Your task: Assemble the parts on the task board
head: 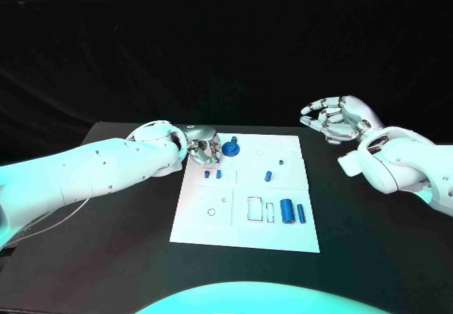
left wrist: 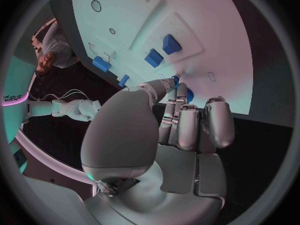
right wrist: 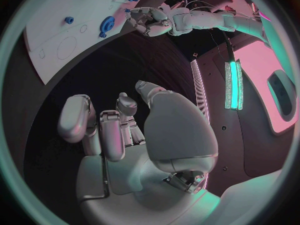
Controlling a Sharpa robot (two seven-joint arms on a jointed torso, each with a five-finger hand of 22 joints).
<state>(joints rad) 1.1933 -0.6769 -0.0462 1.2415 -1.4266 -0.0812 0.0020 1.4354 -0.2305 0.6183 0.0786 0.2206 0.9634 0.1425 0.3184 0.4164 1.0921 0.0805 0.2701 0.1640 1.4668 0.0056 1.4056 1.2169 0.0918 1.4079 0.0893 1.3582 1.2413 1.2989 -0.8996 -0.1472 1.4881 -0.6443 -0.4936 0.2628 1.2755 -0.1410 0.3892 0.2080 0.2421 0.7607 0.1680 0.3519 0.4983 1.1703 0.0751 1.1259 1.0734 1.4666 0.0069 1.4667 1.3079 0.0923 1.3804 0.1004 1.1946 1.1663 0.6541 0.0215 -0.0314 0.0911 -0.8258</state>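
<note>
The left hand (head: 201, 145) rests at the task board's (head: 283, 235) far left corner, fingertips pinching a small blue piece beside a round blue gear-like part (head: 231, 150). The right hand (head: 337, 118) hovers beside the board, curled, holding nothing.

We see the task board (head: 247, 216), a white rectangular plate lying flat on the black table (head: 113, 261), with outlined recesses and raised panels. A blue gear-like round part (head: 231, 150) sits near its far left corner, just beside the left robot hand (head: 201, 145); whether they touch, we cannot tell. Two small blue blocks (head: 213, 174) lie close together on a raised panel. A small blue peg (head: 269, 175) lies mid-board. Two blue cylinders (head: 292, 212) lie side by side near the right edge.
</note>
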